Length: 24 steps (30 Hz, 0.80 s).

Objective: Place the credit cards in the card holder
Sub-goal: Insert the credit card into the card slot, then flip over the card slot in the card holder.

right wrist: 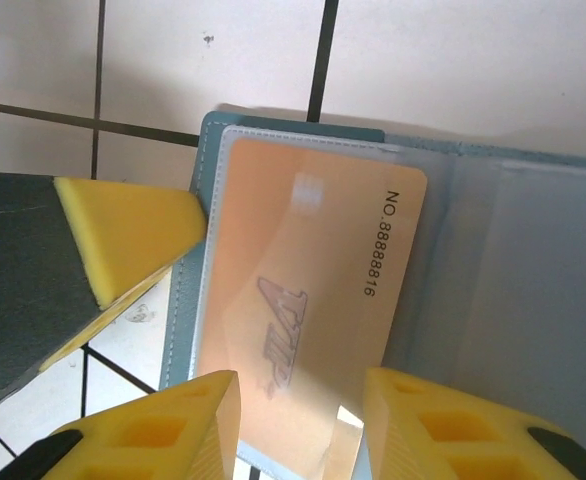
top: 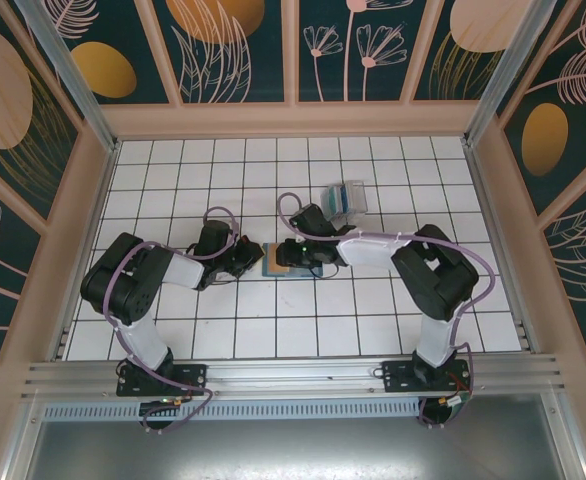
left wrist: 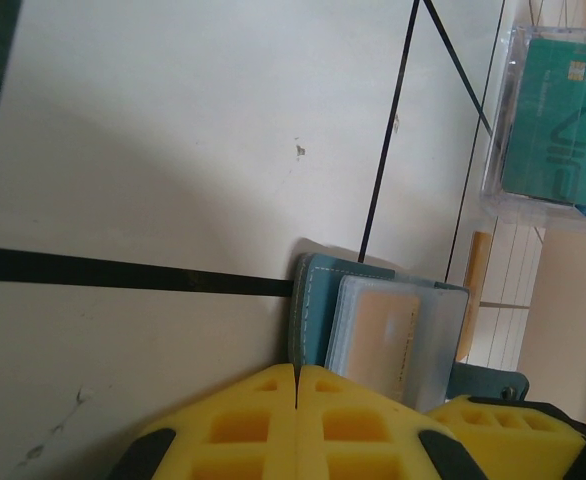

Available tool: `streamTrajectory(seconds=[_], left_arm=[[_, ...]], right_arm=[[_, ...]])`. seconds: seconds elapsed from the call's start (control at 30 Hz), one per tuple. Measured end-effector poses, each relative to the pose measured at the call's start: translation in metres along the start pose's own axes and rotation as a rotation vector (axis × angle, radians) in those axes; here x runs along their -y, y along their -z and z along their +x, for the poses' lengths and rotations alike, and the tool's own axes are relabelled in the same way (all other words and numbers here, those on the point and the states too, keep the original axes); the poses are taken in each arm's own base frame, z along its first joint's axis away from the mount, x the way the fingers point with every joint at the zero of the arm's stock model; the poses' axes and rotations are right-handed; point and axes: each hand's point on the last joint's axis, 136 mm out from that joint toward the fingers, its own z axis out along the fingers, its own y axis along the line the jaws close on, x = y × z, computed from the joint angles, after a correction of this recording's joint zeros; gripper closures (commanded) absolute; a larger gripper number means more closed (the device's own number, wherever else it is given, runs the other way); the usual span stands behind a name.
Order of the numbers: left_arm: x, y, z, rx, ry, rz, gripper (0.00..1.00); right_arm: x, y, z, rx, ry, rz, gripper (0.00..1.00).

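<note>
The orange card (right wrist: 303,310), printed NO.88888816 and VIP, lies flat on the left half of the open wallet (right wrist: 493,260), in the middle of the right wrist view. It seems to sit under a clear pocket window, though how far in it is cannot be told. The wallet's pale blue-grey inside faces up, with a teal stitched border along its left edge.

From above, the wallet (top: 276,266) is at the centre of the frame, on the white gridded counter (top: 173,170), between the two hands.

The right hand (right wrist: 301,400) is at the bottom of its wrist view. Its yellow fingers (right wrist: 178,430) are spread, one on each side of the card's near end.

The left hand (left wrist: 295,385) has its yellow pads pressed together along a thin seam, right at the wallet's (left wrist: 318,300) near corner. In the right wrist view, one of its fingertips (right wrist: 133,235) touches the wallet's left edge.

A clear box (top: 345,200) stands on the counter just above and right of the wallet. It holds a teal card (left wrist: 553,130), and something blue shows beside it.
</note>
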Motion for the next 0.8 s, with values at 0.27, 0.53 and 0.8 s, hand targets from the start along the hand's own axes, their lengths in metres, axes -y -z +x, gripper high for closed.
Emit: streamTrajectory(seconds=[0.27,0.53,0.8], left_arm=[[0.001,0.0,0.0,0.002,0.006,0.01,1.0],[0.001,0.0,0.0,0.002,0.006,0.01,1.0],[0.001,0.0,0.0,0.002,0.007,0.011,1.0]], right_arm=[[-0.002,-0.007,0.002,-0.022,0.013,-0.011,0.63],[-0.016,0.026,-0.012,0.059,0.065,-0.034,0.59],[0.013,0.05,-0.014,0.152,0.048,0.081,0.54]])
